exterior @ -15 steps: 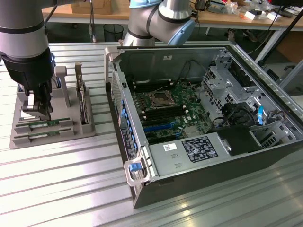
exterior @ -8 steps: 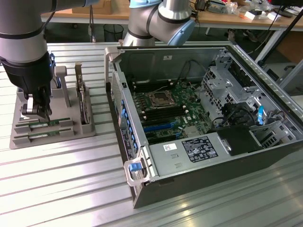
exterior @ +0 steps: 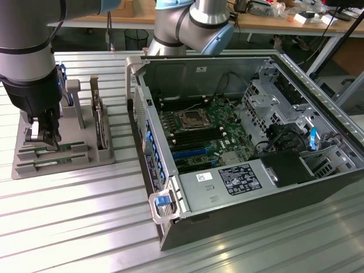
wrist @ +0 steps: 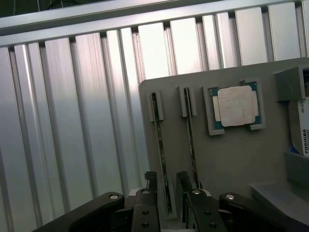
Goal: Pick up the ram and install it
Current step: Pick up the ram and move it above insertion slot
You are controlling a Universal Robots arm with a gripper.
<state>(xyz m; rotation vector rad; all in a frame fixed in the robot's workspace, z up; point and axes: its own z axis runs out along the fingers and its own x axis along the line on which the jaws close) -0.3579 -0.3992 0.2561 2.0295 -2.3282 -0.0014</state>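
The pincer [wrist: 166, 189] stands open, a finger on each side of the ram [wrist: 161, 145], which lies on edge in its tray [wrist: 241, 159] slot. Its long axis runs straight out ahead from between the fingers (a second stick [wrist: 191, 140] lies parallel, just outside one finger).

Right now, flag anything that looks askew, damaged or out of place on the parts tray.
Nothing stands out. The two memory sticks stand straight on edge in the slots of the tray, the processor sits square in its pocket, and the open fingers straddle one stick.
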